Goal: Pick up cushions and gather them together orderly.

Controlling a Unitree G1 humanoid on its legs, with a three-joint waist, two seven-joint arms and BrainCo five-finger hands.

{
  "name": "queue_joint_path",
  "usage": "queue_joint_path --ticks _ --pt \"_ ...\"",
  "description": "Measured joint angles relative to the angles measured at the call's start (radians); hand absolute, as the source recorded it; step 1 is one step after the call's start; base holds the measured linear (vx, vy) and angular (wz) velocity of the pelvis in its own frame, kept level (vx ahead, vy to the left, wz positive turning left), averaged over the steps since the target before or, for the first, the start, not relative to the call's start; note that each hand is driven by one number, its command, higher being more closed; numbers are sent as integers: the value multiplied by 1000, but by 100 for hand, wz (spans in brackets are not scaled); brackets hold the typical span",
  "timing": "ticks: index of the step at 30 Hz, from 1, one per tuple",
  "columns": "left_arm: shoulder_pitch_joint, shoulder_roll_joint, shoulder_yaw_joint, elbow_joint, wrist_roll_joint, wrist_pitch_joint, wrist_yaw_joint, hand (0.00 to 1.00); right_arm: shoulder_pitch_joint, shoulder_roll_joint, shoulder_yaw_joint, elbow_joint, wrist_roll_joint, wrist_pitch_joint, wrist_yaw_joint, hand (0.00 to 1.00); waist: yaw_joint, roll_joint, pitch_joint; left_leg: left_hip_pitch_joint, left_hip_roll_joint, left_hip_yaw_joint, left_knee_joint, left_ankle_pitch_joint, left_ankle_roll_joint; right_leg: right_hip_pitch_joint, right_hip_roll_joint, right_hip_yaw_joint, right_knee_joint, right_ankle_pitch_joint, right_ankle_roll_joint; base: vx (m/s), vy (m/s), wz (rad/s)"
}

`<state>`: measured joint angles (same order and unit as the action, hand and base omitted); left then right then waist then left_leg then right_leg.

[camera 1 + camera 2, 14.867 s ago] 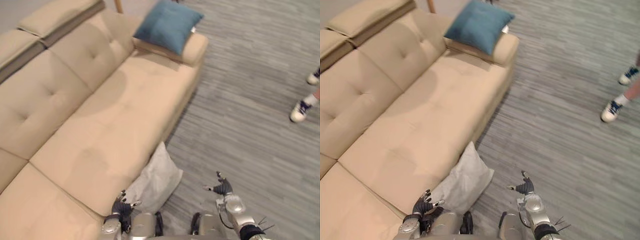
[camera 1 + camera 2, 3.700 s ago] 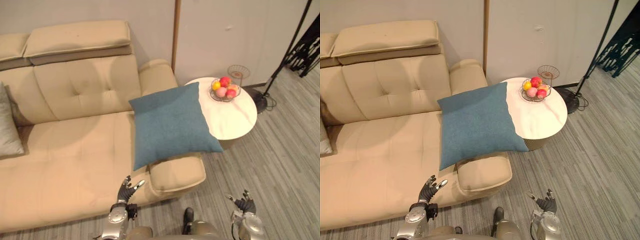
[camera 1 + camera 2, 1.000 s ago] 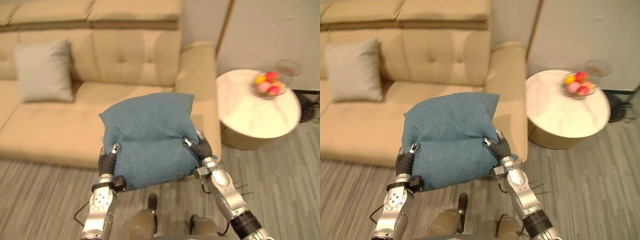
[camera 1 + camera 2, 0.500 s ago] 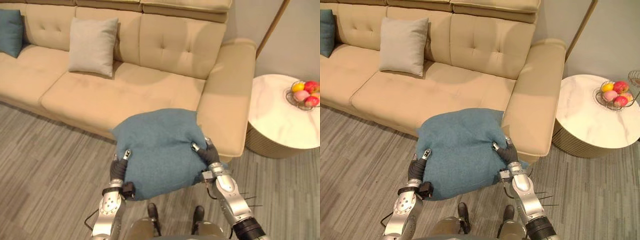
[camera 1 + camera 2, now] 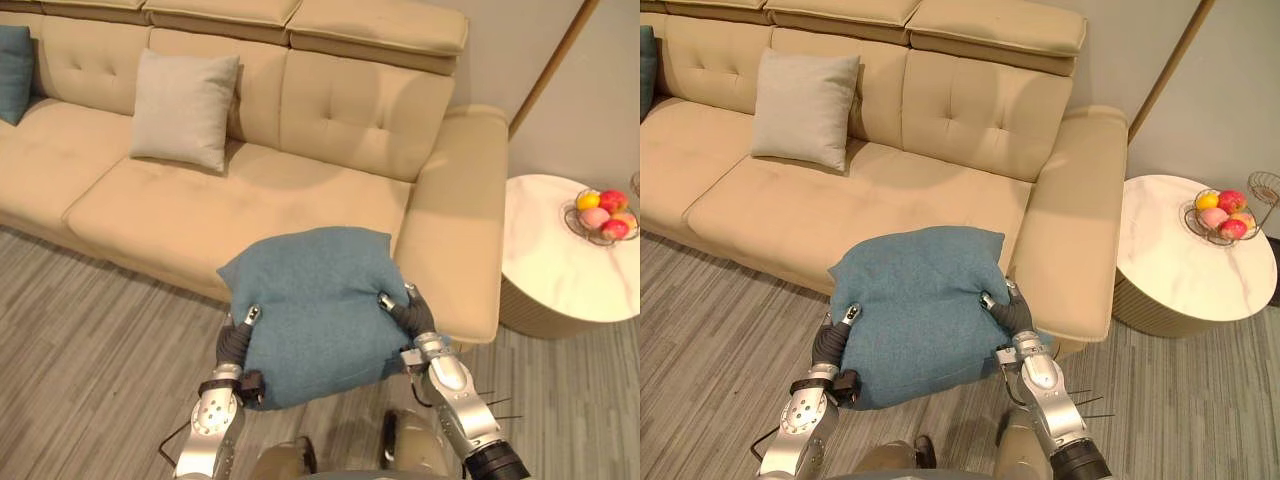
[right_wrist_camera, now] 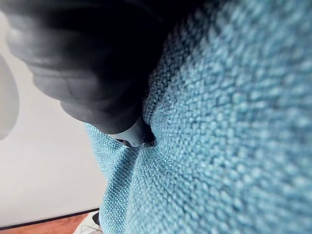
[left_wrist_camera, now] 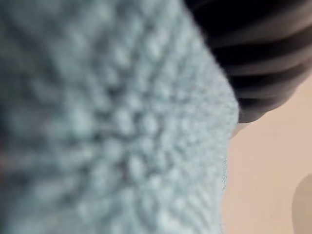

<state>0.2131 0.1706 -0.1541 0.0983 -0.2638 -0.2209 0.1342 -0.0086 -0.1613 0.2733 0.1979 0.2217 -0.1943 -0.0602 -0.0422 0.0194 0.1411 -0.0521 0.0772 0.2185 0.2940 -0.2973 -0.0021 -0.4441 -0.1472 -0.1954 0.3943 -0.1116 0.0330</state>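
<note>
A teal cushion (image 5: 310,310) hangs in front of me above the floor, held between both hands. My left hand (image 5: 232,345) grips its left edge with curled fingers, and my right hand (image 5: 408,312) grips its right edge the same way. Its woven cloth (image 6: 229,126) presses close against the right wrist camera. A grey cushion (image 5: 184,108) leans upright against the back of the beige sofa (image 5: 330,110). The edge of another teal cushion (image 5: 12,58) shows at the sofa's far left.
A round white side table (image 5: 560,270) stands right of the sofa's armrest (image 5: 460,220), with a wire bowl of fruit (image 5: 602,212) on it. Grey wood-look floor (image 5: 90,340) lies in front of the sofa.
The view has shifted slightly since half a second ago. The teal cushion stays held between both hands and sits a little higher and closer to the sofa's front edge.
</note>
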Motion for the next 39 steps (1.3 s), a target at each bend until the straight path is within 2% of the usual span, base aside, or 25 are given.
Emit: queue_joint_path --ticks 1,2,3,4,5,7,8,10,11,12,13,15,17,19,20,21,22,23,24,26,27,30,34,37,39 --pt "-4 0 -4 4 0 0 0 100 1 -3 -2 0 1 0 0 100 -4 -4 0 17 2 -7 -1 -7 -12 -1 14 -4 -56 33 -5 552 -165 56" --pt "-21 5 -16 28 1 -1 0 100 15 -8 -6 0 1 0 0 100 -7 -10 -3 51 1 -27 -1 -33 -47 6 36 -14 -157 127 -13 506 -172 47" --pt "-25 10 -22 36 1 0 0 100 23 -7 -8 0 1 0 0 100 -9 -19 -8 64 -2 -34 -2 -43 -60 12 40 -10 -162 168 -33 551 -205 55" --pt "-44 0 -40 70 3 1 -1 100 38 -18 -23 -2 1 1 -1 100 -7 3 -8 94 17 -59 -12 -55 -81 3 51 -12 -100 211 -84 551 -211 55" --pt "-53 -11 -54 73 4 5 -2 100 43 -19 -46 -3 0 3 0 100 -20 29 -10 92 49 -70 -11 -30 -126 1 59 -50 -52 152 -98 532 -210 48" --pt "-71 -14 -62 79 8 5 -5 100 47 -20 -64 -3 -1 6 0 100 -26 36 -11 47 80 -80 82 13 -169 11 79 -73 -33 97 -113 496 -224 25" --pt "-86 -23 -62 104 16 7 -12 100 53 -21 -71 -5 -1 6 -1 100 -23 38 -9 -23 120 -79 269 63 -165 53 106 -78 -50 71 -127 492 -232 1" --pt "-75 -37 -58 119 19 15 -21 100 81 -22 -72 -35 -1 7 -4 100 -13 38 -3 -107 172 -79 532 155 -137 150 143 -57 -94 47 -136 444 -160 -43" --pt "-72 -50 -60 119 20 19 -24 100 116 -22 -81 -85 0 6 -8 100 4 34 -2 -152 189 -69 641 117 -103 214 155 -28 -125 44 -137 391 -100 -63" --pt "-73 -50 -59 119 21 18 -24 100 126 -22 -84 -107 -1 5 -9 100 5 31 -3 -173 188 -57 654 106 -84 231 156 -14 -138 44 -138 404 -57 -79" --pt "-74 -54 -56 113 21 15 -25 100 127 -23 -86 -143 -1 0 -9 100 10 29 -3 -216 185 -27 630 79 -42 261 155 27 -169 44 -138 357 -2 -90" --pt "-78 -55 -47 97 21 14 -26 100 114 -22 -86 -150 -6 -8 -9 100 21 29 -3 -269 183 -30 530 49 -36 280 162 93 -190 44 -137 278 58 -108" --pt "-80 -44 -46 95 23 12 -26 100 112 -21 -86 -141 -20 -11 -9 100 30 26 -1 -269 138 -137 276 54 -54 313 165 177 -209 46 -134 215 172 -130" --pt "-70 -47 -44 95 31 13 -26 100 110 -20 -83 -127 -28 -11 -9 100 33 29 -3 -245 116 -209 117 96 -102 320 169 228 -210 45 -109 136 170 -123" --pt "-54 -51 -43 91 40 13 -26 100 114 -21 -81 -119 -32 -11 -7 100 32 50 -17 -205 121 -237 41 198 -135 321 186 271 -224 46 -74 172 334 -133" --pt "-45 -55 -42 86 41 13 -26 100 115 -14 -82 -111 -33 -11 -5 100 16 75 -30 -171 135 -229 -21 203 -146 315 204 310 -247 54 -45 172 334 -119" --pt "-50 -50 -39 86 42 14 -26 100 112 -2 -83 -99 -33 -11 -5 100 6 63 -27 -159 129 -217 -41 202 -144 314 195 325 -252 60 -35 149 400 -99" --pt "-53 -36 -37 85 42 15 -26 100 123 19 -86 -94 -34 -8 -5 100 5 29 -27 -128 111 -155 -76 209 -131 310 171 378 -271 75 -12 58 259 -101" --pt "-42 -29 -36 82 42 16 -26 100 125 27 -83 -94 -38 -2 -3 100 6 11 -32 -100 97 -99 -92 204 -121 314 157 427 -297 93 15 58 296 -108" --pt "-29 -30 -31 73 42 18 -26 100 123 27 -76 -94 -49 -2 -3 100 9 1 -38 -75 78 -37 -114 201 -103 317 132 477 -332 112 38 -4 161 -99" --pt "-29 -28 -18 55 44 18 -25 100 109 31 -74 -94 -63 1 -4 100 20 0 -38 -59 67 20 -139 205 -93 307 119 506 -365 149 49 -36 143 -101" --pt "-51 -27 13 36 69 18 -11 100 57 43 -64 -93 -76 4 -12 100 27 -1 -39 -71 54 71 -158 213 -80 278 104 500 -412 200 48 -71 73 -66" --pt "-159 -28 18 42 85 18 50 100 -90 49 -63 -19 -88 3 -78 100 28 0 -32 -123 46 71 -172 239 -68 235 87 480 -450 246 47 -109 -11 -2" --pt "-340 -22 50 78 86 17 133 100 -325 53 -60 77 -120 3 -162 100 33 4 33 -200 34 54 -197 293 -68 156 76 439 -452 279 48 -209 -62 18" --pt "-493 23 73 119 87 17 183 100 -508 53 -64 157 -137 5 -208 100 48 4 84 -255 29 47 -224 336 -70 104 71 416 -474 311 45 -242 -74 18"
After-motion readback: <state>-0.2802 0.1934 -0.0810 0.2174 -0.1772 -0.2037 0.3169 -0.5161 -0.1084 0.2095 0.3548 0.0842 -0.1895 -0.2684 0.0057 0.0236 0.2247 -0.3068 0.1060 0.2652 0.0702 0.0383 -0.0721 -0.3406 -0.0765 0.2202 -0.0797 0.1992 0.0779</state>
